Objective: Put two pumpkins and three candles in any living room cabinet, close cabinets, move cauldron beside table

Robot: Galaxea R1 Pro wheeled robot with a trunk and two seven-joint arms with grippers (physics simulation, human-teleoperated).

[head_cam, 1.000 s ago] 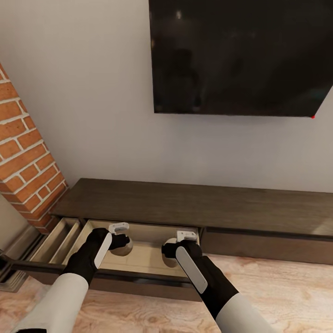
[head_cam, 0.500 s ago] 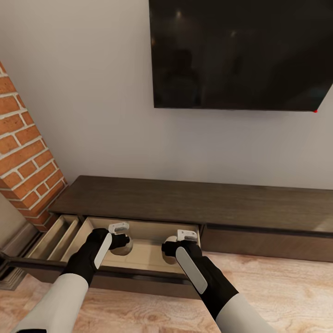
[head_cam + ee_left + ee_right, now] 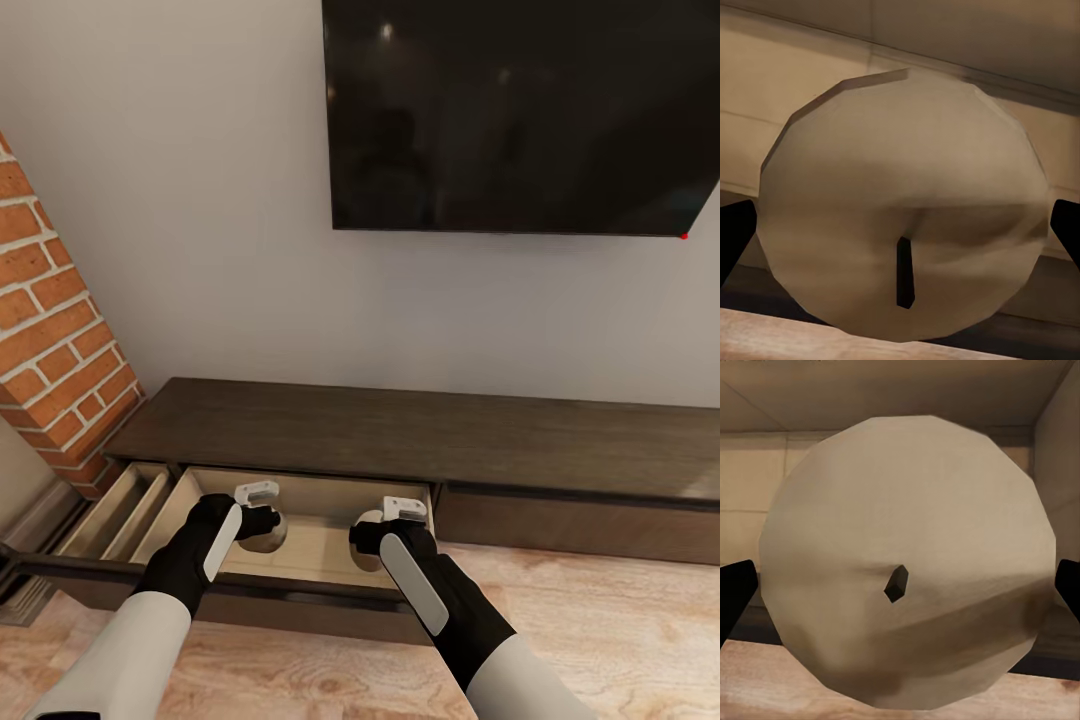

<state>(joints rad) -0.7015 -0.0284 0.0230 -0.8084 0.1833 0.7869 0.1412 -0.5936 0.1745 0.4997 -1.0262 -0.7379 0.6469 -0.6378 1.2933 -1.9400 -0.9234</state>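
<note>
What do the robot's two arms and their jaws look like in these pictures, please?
In the head view, both arms have white forearm shells ending in matte black wrist sections. The left gripper and right gripper are black, each topped by a small white bracket. A long white rounded panel runs along the back of each black wrist. In the wrist views, the fingertips show as plain black wedges. No cables or markings are visible.

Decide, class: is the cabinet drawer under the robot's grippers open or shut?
Open. The drawer is pulled out from the cabinet, its pale beige lining exposed, with both grippers holding candles over it.
</note>
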